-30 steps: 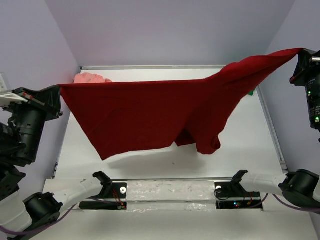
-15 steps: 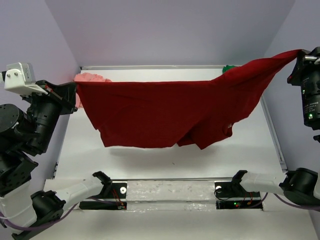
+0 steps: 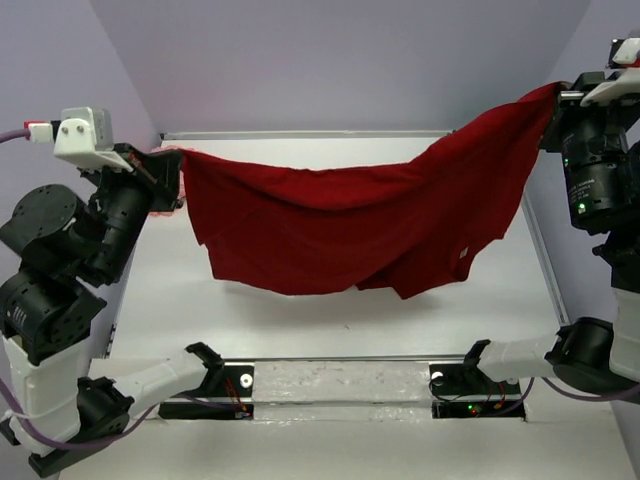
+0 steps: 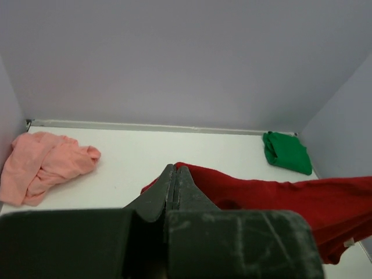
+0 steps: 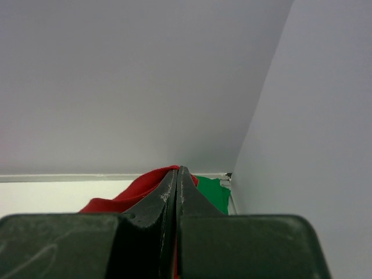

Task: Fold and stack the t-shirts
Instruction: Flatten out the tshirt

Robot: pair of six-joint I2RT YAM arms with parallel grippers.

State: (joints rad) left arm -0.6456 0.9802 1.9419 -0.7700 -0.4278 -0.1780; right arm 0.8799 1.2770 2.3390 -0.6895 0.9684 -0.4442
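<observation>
The dark red t-shirt (image 3: 350, 230) hangs in the air over the table, stretched between both arms and sagging in the middle. My left gripper (image 3: 178, 175) is shut on its left corner, and the cloth (image 4: 279, 195) trails off to the right of the closed jaws (image 4: 175, 168). High on the right, my right gripper (image 3: 555, 95) is shut on the other corner, with red cloth (image 5: 136, 189) at its tips (image 5: 177, 170). The salmon-pink t-shirt (image 4: 46, 165) lies crumpled at the back left. The green t-shirt (image 4: 285, 152) lies bunched in the back right corner (image 5: 212, 195).
The white table (image 3: 300, 330) is boxed in by pale walls at the back and on both sides. A shiny strip (image 3: 340, 385) with the arm mounts runs along the near edge. The right arm's body (image 3: 600, 190) stands close to the right wall.
Both grippers have come inward, the left one to the right and the right one up and left. The red shirt went from taut to sagging between them.
</observation>
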